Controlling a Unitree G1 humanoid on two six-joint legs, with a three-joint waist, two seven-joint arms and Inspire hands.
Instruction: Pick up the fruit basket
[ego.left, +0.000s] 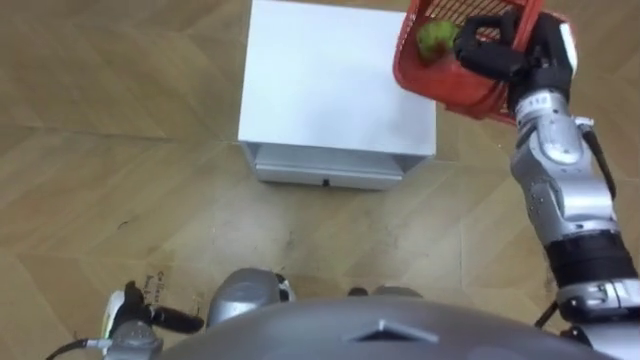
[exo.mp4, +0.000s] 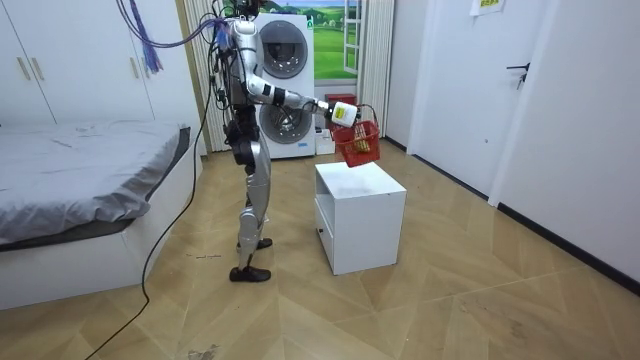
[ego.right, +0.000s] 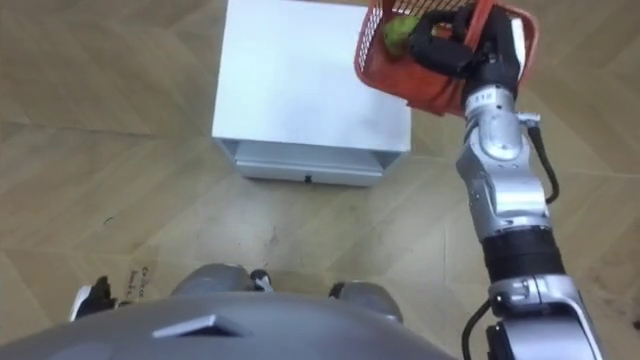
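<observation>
Basket (ego.left: 445, 88) is hanging clear of the cabinet (ego.left: 320, 80). We are seeing it in the air over the cabinet's far right corner, and the room view is showing open space between its bottom and the white top. It is tilting, we are looking into its open top, and a green fruit (ego.left: 435, 38) is lying inside toward its left side. We are reading the right hand (ego.left: 512, 58) as the one carrying it: the dark fingers (ego.left: 478, 50) are curling tight over the basket's near right edge, round the rim or a handle there, we cannot tell which. From those fingers the basket's bulk is lying to the robot's left and a little downward, so the load is hanging off one side of the grip rather than straight under it. The right arm is reaching forward and out from the robot, which is standing just before the cabinet. The left hand (ego.left: 130, 322) is sitting low by the robot's left side, well apart from the basket, above the wood floor (ego.left: 100, 150). We are judging the pick-up as all but done. What is mattering for any coming move is keeping that off-centre load from swinging and tipping the fruit out.
</observation>
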